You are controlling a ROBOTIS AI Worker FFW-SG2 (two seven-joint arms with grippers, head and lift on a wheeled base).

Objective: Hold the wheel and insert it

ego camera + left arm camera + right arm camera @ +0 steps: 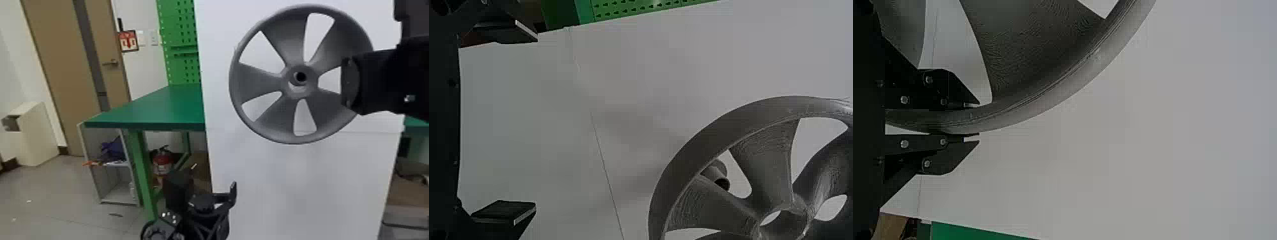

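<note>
Gripping the grey five-spoked wheel by its rim in the right claw, holding it upright before the white panel. Holding the left claw wide open, lower down.

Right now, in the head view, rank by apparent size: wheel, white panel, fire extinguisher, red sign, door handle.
1. White panel
2. Wheel
3. Fire extinguisher and red sign: too close to rank, extinguisher's lower end unclear
4. Door handle
</note>
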